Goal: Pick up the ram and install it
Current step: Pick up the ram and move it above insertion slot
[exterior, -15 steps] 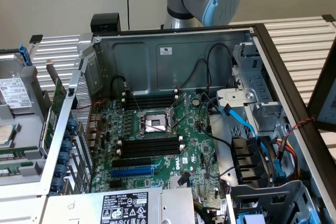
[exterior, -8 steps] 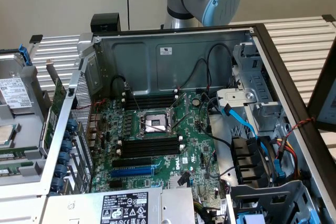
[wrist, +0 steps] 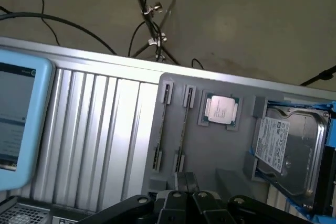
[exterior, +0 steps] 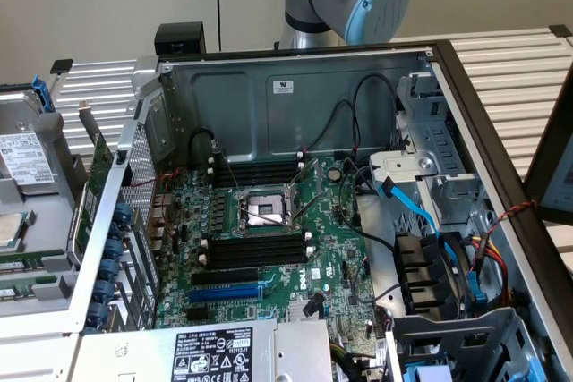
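Two ram sticks stand on edge in a grey holder tray (wrist: pixel 220 150): one thin green stick (wrist: pixel 159 129) and a second (wrist: pixel 182 124) beside it. In the exterior view the same sticks (exterior: pixel 31 261) lie at the left, outside the computer case. The black body of my gripper (wrist: pixel 184 203) hangs above the tray's near edge, close to the sticks' ends and apart from them. Nothing shows in its hold. On the green motherboard (exterior: pixel 331 239), long black memory slots (exterior: pixel 255 252) sit empty beside the processor socket (exterior: pixel 261 210).
A processor chip (wrist: pixel 221 109) and a hard drive (wrist: pixel 286 150) share the tray with the sticks. A green card with a metal bracket (exterior: pixel 94 181) leans at the case's left wall. Cables (exterior: pixel 421 212) and a drive cage crowd the case's right. A light-blue tablet (wrist: pixel 16 124) lies on the slatted table.
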Robot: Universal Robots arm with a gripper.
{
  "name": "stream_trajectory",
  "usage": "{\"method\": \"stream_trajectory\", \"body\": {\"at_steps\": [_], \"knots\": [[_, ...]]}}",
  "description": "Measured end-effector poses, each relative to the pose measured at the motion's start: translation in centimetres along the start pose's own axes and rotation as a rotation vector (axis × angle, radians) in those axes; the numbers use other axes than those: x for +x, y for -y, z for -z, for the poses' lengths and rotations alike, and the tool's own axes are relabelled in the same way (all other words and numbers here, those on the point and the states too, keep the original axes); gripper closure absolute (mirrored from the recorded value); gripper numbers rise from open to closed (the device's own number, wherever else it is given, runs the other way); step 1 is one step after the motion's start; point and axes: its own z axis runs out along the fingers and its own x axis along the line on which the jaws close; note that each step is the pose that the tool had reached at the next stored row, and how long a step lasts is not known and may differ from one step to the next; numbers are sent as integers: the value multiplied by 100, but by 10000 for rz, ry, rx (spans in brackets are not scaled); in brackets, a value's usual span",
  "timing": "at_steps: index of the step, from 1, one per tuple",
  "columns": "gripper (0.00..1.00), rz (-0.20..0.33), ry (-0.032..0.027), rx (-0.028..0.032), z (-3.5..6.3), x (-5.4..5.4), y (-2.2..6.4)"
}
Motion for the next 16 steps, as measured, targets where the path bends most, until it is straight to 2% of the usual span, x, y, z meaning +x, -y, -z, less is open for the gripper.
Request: {"method": "stream_trajectory", "body": {"at_steps": [7, 10, 13, 16], "knots": [[90, 478, 5, 6, -80, 0, -2], [90, 482, -8, 14, -118, 1, -8], [90, 475, -47, 50, -150, 2, -12], [90, 474, -51, 64, -201, 2, -15]]}}
